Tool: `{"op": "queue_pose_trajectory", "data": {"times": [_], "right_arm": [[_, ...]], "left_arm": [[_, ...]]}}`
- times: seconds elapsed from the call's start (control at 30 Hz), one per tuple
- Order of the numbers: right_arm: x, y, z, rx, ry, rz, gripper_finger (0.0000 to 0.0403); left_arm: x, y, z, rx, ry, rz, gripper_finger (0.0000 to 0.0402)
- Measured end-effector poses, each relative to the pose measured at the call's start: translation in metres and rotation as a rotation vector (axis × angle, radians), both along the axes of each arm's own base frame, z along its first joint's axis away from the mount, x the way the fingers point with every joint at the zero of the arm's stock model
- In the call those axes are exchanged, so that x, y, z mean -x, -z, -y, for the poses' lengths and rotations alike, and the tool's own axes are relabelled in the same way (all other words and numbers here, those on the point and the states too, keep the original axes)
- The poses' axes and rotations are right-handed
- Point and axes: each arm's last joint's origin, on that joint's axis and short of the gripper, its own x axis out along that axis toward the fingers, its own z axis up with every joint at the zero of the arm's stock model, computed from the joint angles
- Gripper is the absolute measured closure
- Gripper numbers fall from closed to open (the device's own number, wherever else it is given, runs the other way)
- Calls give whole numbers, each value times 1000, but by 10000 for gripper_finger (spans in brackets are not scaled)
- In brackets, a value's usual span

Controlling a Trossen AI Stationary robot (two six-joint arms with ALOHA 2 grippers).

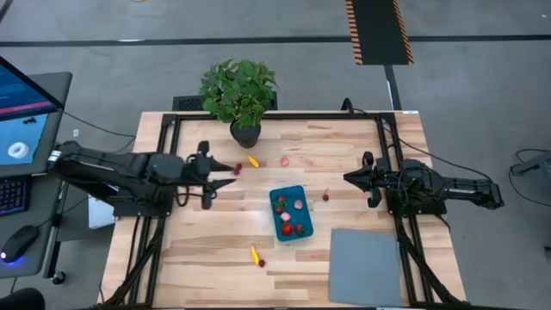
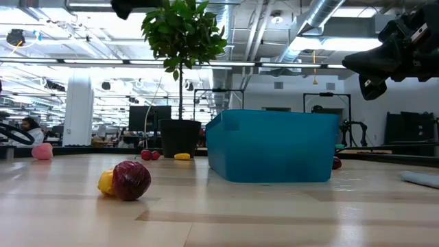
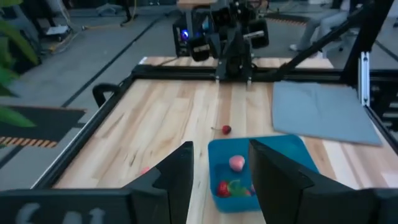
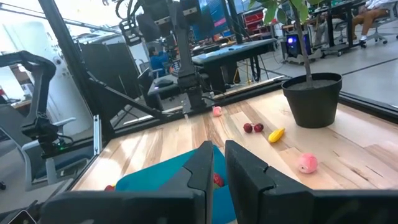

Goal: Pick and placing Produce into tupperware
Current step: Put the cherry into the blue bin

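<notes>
The teal-blue tupperware [image 1: 290, 213] stands mid-table with red and pink produce [image 1: 293, 227] lying in it. Loose produce rests on the wood: a yellow piece [image 1: 253, 160], a pink piece [image 1: 285, 160], a red piece [image 1: 238, 170], a cherry [image 1: 325, 196], and a yellow and dark red pair [image 1: 257, 256] near the front. My left gripper [image 3: 221, 149] hangs open above the table, left of the tupperware [image 3: 261, 171], with nothing between its fingers. At the table's right side my right gripper [image 4: 219, 155] stands level, its fingers a narrow gap apart and holding nothing.
A potted plant [image 1: 239, 95] stands at the far edge. A grey mat [image 1: 366, 267] lies at the front right corner. Black frame rails [image 1: 164, 172] run along the table's sides. Bare wood lies between the tupperware and the near edge.
</notes>
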Motion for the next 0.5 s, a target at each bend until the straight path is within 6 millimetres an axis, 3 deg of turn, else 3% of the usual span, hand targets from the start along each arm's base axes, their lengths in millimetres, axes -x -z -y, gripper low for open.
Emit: {"op": "queue_pose_trajectory", "data": {"times": [0.23, 0.37, 0.5], "right_arm": [[0, 0, 0, 0, 0, 1, 337], [0, -1, 0, 2, 2, 12, 337], [0, -1, 0, 1, 2, 11, 337]], "left_arm": [[29, -6, 3, 10, 29, -3, 261], [48, -14, 7, 26, 90, 91, 261], [67, -1, 7, 8, 104, 220, 261]]}}
